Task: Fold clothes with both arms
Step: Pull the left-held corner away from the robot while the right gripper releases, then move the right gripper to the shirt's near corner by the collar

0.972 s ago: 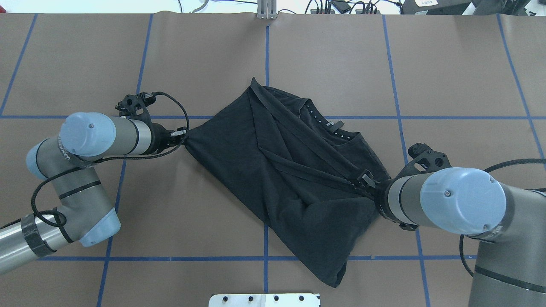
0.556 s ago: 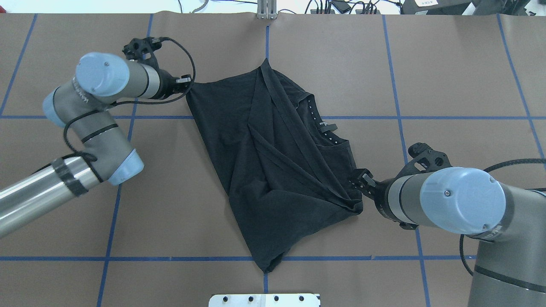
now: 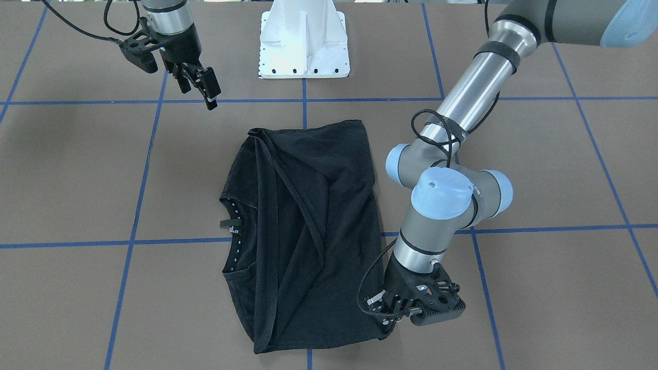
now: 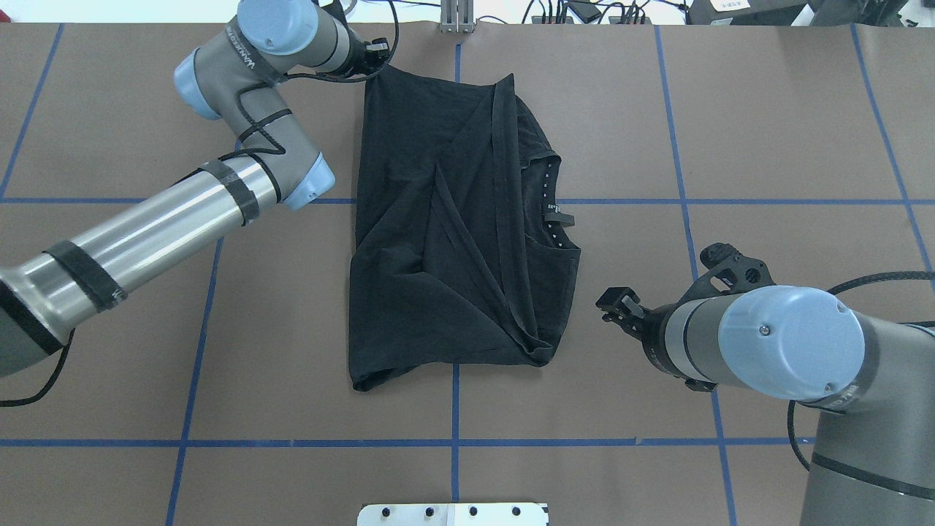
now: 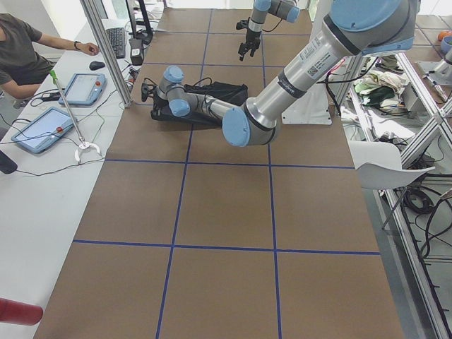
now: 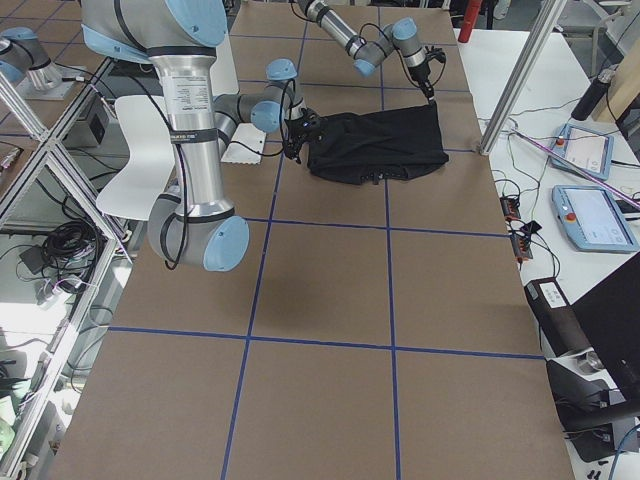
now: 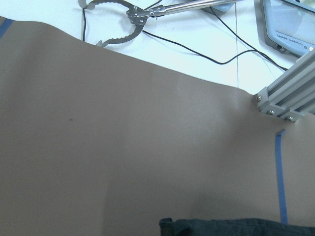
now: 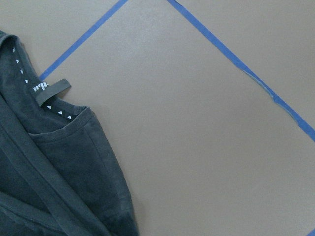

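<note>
- front view: shirt [image 3: 308, 221] lies flat on the worktop [image 3: 540, 288] at mid width, folded lengthwise, with its collar [image 3: 234, 241] toward the robot's right.
- left gripper [image 3: 386, 312] is down at the shirt's corner on the side away from the robot, and its jaws look pinched on the cloth.
- right gripper [image 3: 201, 86] hangs with jaws spread and holds nothing. it is near the base [image 3: 303, 46], off the shirt's near right corner.
- overhead: shirt [image 4: 438, 219] reaches from close to the worktop's far edge back to about mid depth, with hem bands crossing over it.
- left gripper [image 4: 378, 52] meets the shirt's far left corner. right gripper [image 4: 613, 305] is spread, near the collar side, not touching.
- left side view: shirt [image 5: 219, 92] is a dark patch behind the near arm's wrist. a person [image 5: 21, 42] sits at the desk beyond the far edge.
- right side view: shirt [image 6: 380, 145] has its far corner drawn up to the left gripper [image 6: 432, 85].
- left wrist: the shirt's edge [image 7: 236, 227] shows along the bottom, with bare worktop above it.
- right wrist: shirt [image 8: 49, 187] sits at the left with its label [image 8: 51, 88], and tape [image 8: 236, 59] crosses the worktop.
</note>
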### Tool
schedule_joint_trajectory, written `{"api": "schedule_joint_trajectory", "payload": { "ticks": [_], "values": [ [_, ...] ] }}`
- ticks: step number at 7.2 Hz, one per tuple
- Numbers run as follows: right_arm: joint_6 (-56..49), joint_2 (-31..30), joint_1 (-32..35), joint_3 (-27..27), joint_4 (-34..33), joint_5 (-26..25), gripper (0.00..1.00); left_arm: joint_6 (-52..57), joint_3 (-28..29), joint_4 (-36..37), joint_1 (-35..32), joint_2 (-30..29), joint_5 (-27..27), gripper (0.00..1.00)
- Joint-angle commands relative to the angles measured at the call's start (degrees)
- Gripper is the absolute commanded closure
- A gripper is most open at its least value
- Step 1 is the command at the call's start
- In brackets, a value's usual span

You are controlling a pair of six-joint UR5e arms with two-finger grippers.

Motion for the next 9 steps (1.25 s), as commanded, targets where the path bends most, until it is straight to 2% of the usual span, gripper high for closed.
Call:
{"api": "schedule_joint_trajectory", "payload": {
  "ticks": [1,2,3,4,5,6,7,8,9],
  "values": [
    [-0.2,0.1,-0.3,-1.3,0.4,-0.4,0.00,0.1,-1.2,-1.0,-0.4,-1.8,-0.4,0.14],
    [-0.1,4.2,-0.2,-4.9,0.4,-1.9,0.00,0.1,-9.5,-0.1,-0.3,3.7,-0.6,0.14],
    [0.1,9.5,-0.2,-9.7,0.4,-2.1,0.00,0.1,-18.3,2.4,-0.4,10.0,-5.8,0.14],
    [-0.1,11.7,-0.1,-12.3,0.4,-2.0,0.00,-0.1,-27.3,2.9,-0.4,17.1,-7.9,0.14],
    [-0.3,11.9,-0.3,-13.5,1.4,-2.1,0.00,-0.1,-33.4,3.0,-0.5,22.3,-8.1,0.14],
    [0.6,12.0,-0.7,-16.8,5.9,-2.8,0.00,-0.3,-39.0,3.0,-0.6,26.9,-8.1,0.14],
    [6.4,11.8,-2.5,-18.0,9.3,-5.4,0.00,-0.6,-41.3,4.7,-0.6,28.1,-8.1,0.14],
    [15.0,11.5,-7.2,-19.0,9.6,-11.8,0.00,-0.6,-43.3,8.2,-0.5,28.1,-8.1,0.14],
    [19.2,11.4,-9.8,-20.0,9.6,-16.5,0.00,-0.6,-44.2,9.4,-0.5,28.1,-8.1,0.14]
  ]
}}
